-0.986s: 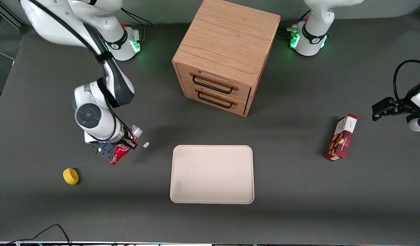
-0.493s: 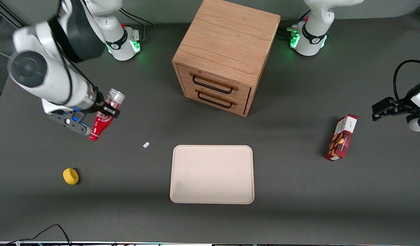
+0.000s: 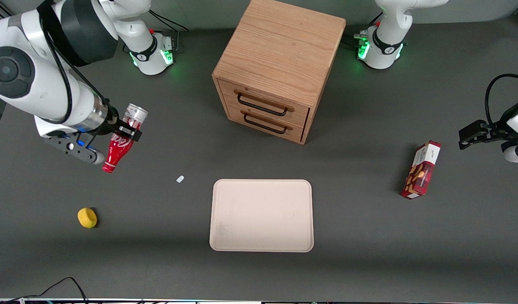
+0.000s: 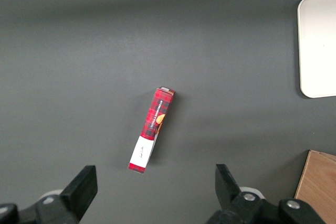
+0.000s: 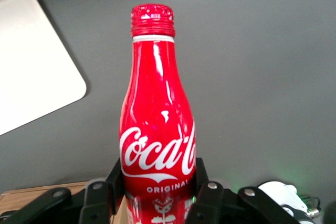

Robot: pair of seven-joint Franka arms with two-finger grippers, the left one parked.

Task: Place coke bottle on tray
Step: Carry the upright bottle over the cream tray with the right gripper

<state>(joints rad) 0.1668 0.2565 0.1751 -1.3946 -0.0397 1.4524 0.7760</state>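
Observation:
My right gripper (image 3: pixel 125 131) is shut on the coke bottle (image 3: pixel 120 142), a slim red bottle with white script logo. It holds the bottle high above the table, tilted, red cap pointing down toward the front camera and silvery base up. In the right wrist view the bottle (image 5: pixel 156 124) sits between the black fingers (image 5: pixel 206 192), gripped low on its body. The cream-beige tray (image 3: pixel 261 215) lies flat on the table, nearer the front camera than the cabinet and well off toward the parked arm's end from the bottle. A tray corner shows in the right wrist view (image 5: pixel 31 61).
A wooden two-drawer cabinet (image 3: pixel 278 67) stands at the table's middle back. A yellow round object (image 3: pixel 87 218) lies near the front at the working arm's end. A small white scrap (image 3: pixel 180 179) lies between bottle and tray. A red snack box (image 3: pixel 421 169) lies toward the parked arm's end.
The gripper has lifted the bottle off the table and carried it up and away from the tray, toward the working arm's end. Nothing else has moved.

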